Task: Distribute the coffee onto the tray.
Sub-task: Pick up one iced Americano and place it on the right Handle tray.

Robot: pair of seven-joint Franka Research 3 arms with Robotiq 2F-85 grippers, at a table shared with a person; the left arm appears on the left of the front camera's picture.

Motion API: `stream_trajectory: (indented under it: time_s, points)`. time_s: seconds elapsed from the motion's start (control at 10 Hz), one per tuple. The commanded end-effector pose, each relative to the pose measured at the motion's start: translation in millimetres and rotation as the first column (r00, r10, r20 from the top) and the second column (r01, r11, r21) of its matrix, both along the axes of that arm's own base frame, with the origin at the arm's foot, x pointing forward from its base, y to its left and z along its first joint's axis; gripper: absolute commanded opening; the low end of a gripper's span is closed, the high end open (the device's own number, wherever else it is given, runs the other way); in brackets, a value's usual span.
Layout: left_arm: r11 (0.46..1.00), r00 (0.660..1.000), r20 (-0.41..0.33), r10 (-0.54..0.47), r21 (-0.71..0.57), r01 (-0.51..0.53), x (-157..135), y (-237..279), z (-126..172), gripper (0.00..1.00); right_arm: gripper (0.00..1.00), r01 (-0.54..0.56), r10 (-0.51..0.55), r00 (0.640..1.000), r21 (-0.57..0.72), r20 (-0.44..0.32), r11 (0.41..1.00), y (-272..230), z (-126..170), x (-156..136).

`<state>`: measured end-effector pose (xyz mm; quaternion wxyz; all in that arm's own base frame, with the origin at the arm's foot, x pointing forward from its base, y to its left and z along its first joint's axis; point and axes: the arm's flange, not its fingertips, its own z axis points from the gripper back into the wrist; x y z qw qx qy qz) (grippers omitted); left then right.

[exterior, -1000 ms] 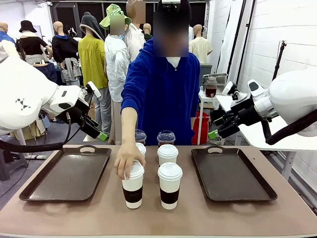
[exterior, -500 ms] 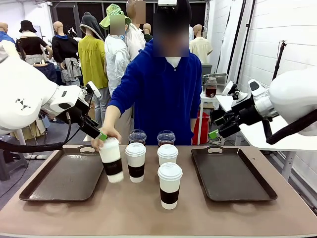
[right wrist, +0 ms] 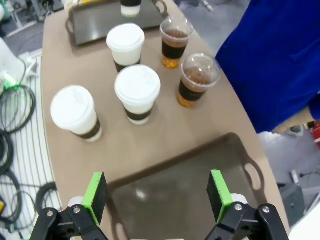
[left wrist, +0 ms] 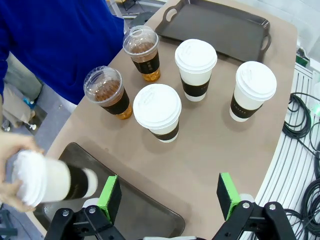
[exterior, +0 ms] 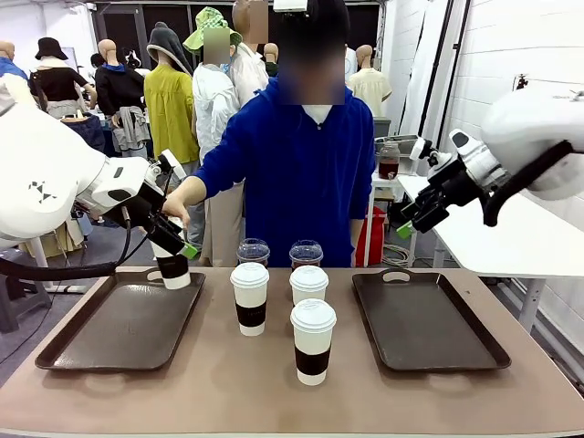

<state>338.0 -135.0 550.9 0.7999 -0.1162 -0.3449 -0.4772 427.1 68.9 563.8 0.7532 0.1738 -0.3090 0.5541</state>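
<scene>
A person's hand holds one white lidded coffee cup tilted over the far edge of the left tray. In the left wrist view that cup lies outside my left finger, not between the pads. My left gripper hangs open just beside it. Three white cups and two clear dome-lidded cups stand mid-table. My right gripper is open, high above the far end of the right tray.
The person in a blue top stands at the far side, one arm stretched toward the left tray. Both dark trays have handles at their far ends. Cables hang off the table's near side. A white side table stands at the right.
The person lifted the front-left white cup off the table and carried it left, to over the left tray's far edge. My right arm rose a little. The left arm stayed put.
</scene>
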Motion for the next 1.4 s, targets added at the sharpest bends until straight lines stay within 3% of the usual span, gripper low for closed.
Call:
stream_trajectory:
  time_s: [0.0, 0.2, 0.5, 1.0, 1.1, 1.3]
  points:
    - [1.000, 1.000, -0.006, -0.009, -0.005, 0.009, -1, 1, 0, 1.00, 1.00, -0.086, 0.086, 0.996, -0.048, -0.020, 0.995, -5, 0, 42]
    - [1.000, 1.000, -0.006, -0.009, -0.005, 0.009, -1, 1, 0, 1.00, 1.00, -0.156, 0.153, 0.987, -0.061, -0.049, 0.986, -8, -16, 78]
    - [1.000, 1.000, -0.006, -0.009, -0.005, 0.009, -1, 1, 0, 1.00, 1.00, -0.287, 0.285, 0.954, -0.013, -0.093, 0.958, -7, -50, 108]
    - [1.000, 1.000, -0.006, -0.009, -0.005, 0.009, -1, 1, 0, 1.00, 1.00, -0.229, 0.225, 0.972, -0.061, -0.060, 0.972, -3, -69, 123]
    - [1.000, 1.000, -0.006, -0.009, -0.005, 0.009, -1, 1, 0, 1.00, 1.00, -0.261, 0.257, 0.960, -0.026, -0.109, 0.965, -7, -76, 122]
    - [1.000, 1.000, -0.006, -0.009, -0.005, 0.009, -1, 1, 0, 1.00, 1.00, -0.261, 0.257, 0.960, -0.026, -0.109, 0.965, -7, -76, 122]
